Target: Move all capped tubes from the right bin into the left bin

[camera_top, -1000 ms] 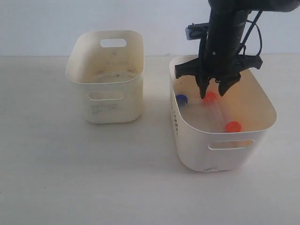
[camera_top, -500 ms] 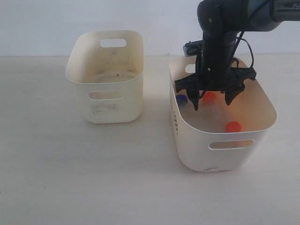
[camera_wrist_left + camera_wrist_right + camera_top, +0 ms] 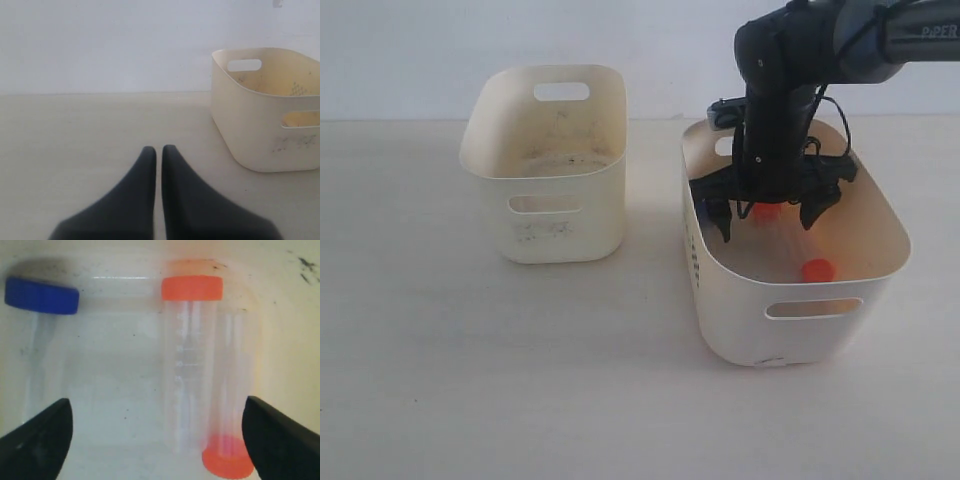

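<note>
Capped tubes (image 3: 190, 365) are counted as three in the right wrist view: one blue-capped tube (image 3: 42, 297) and two orange-capped ones. The two orange ones are laid side by side with their caps at opposite ends. All three are lying on the floor of the right bin (image 3: 800, 310), the larger of two cream bins, which is set right of centre in the exterior view. In that view only two orange caps (image 3: 817, 270) are made out inside it, one of them partly hidden behind the arm.

Grey smudges are seen on the front and inner wall of the left bin (image 3: 545, 215), the smaller one, which is placed upper left of centre on the table (image 3: 470, 380), well apart from the larger bin.

One arm is reached in from the upper right and bent steeply down, so that the right gripper (image 3: 767, 228) is lowered inside the right bin. Its fingers (image 3: 40, 440) are spread wide and released, with the orange-capped pair between them and nothing grasped. The left gripper (image 3: 156, 148) is held high over bare table with its fingers pressed together, grasping nothing.
</note>
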You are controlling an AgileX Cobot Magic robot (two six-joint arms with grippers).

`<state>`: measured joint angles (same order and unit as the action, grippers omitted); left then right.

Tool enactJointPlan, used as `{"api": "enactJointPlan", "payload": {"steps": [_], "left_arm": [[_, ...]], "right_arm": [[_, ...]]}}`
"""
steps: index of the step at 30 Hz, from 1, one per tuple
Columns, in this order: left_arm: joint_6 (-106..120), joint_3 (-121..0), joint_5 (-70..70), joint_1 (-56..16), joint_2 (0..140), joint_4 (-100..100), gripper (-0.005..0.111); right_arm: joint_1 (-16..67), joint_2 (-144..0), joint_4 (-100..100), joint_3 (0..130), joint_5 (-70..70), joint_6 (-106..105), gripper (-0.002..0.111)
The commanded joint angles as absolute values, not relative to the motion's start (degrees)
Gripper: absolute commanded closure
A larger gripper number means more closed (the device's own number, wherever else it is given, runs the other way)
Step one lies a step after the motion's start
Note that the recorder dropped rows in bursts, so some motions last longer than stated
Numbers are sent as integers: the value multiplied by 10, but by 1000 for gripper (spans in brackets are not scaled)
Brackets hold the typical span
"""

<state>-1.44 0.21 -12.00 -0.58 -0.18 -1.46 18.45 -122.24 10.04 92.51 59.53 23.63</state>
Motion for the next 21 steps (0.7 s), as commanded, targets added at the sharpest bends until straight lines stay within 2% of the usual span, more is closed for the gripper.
{"api": "enactJointPlan", "payload": {"steps": [1,9,16,21], "left_arm": [[-20,0,-116,-6,0,-11,102],[-20,0,-116,-6,0,-11,102],[-20,0,-116,-6,0,-11,102],[-20,0,-116,-6,0,-11,102]], "right_arm": [[184,-1231,109,927,590,237,21],[184,-1251,117,927,580,241,23],[184,-1265,134,927,584,247,52],[184,-1266,134,927,580,248,65]]}}
